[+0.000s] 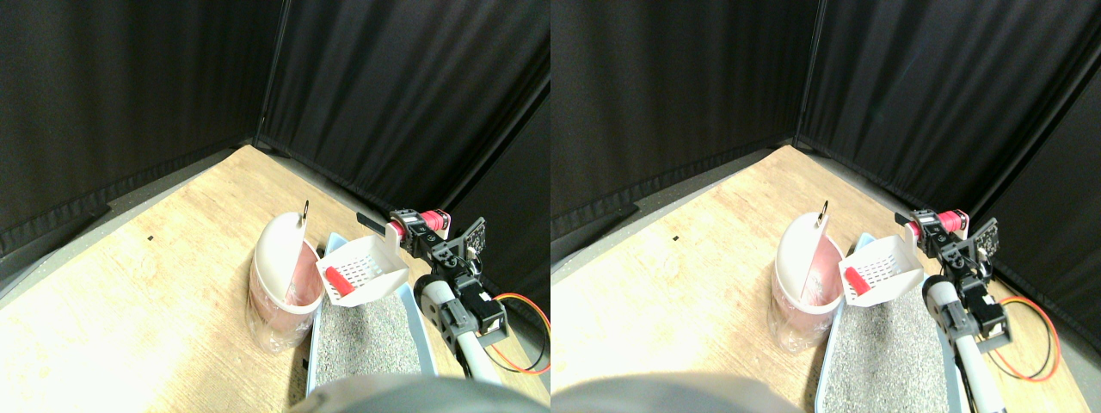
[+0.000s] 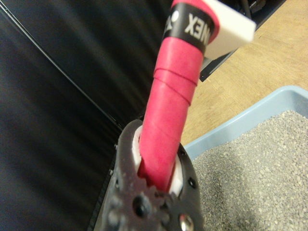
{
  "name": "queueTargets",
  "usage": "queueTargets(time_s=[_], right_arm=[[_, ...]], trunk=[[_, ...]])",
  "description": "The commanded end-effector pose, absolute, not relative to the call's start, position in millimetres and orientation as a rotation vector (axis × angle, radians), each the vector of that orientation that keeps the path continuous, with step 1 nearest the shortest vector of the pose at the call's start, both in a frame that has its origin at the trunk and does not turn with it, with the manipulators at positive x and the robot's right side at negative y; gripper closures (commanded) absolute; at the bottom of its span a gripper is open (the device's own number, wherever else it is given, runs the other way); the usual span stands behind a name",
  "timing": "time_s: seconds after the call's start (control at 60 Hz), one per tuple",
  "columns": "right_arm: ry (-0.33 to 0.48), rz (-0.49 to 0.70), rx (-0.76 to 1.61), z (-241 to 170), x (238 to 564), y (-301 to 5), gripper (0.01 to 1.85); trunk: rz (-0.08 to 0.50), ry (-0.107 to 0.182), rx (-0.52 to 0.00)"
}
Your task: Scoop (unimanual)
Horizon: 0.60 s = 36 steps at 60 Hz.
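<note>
Wooden floor (image 1: pixel 155 258) carries a blue litter tray (image 1: pixel 365 340) of grey granules, with a pink swing-lid bin (image 1: pixel 279 288) touching its left side. The white slotted scoop (image 1: pixel 361 274) is raised over the tray's far end, just beside the bin. Right pincer (image 2: pixel 161 180) is clamped on the scoop's pink wrapped handle (image 2: pixel 171 115). A red piece (image 1: pixel 337 281) lies in the scoop: pickup looks done, dumping into the bin remains.
</note>
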State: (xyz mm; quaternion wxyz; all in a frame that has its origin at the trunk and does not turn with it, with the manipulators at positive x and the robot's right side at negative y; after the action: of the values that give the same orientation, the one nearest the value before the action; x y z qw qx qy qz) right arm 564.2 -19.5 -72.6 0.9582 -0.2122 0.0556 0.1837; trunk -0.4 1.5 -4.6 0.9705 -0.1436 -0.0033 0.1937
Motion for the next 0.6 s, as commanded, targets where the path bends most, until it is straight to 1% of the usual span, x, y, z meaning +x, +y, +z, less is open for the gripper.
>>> queueTargets(time_s=[0.017,0.133,0.6], right_arm=[[0.093,0.347,-0.429,-70.6,569.0,-19.3,1.81],[0.095,0.337,-0.431,-69.9,570.1,-21.5,1.81],[0.054,0.326,-0.440,-60.3,566.0,-24.9,1.81]], trunk=[[0.420,-0.020,-0.283],[0.418,-0.021,-0.282],[0.413,-0.021,-0.278]])
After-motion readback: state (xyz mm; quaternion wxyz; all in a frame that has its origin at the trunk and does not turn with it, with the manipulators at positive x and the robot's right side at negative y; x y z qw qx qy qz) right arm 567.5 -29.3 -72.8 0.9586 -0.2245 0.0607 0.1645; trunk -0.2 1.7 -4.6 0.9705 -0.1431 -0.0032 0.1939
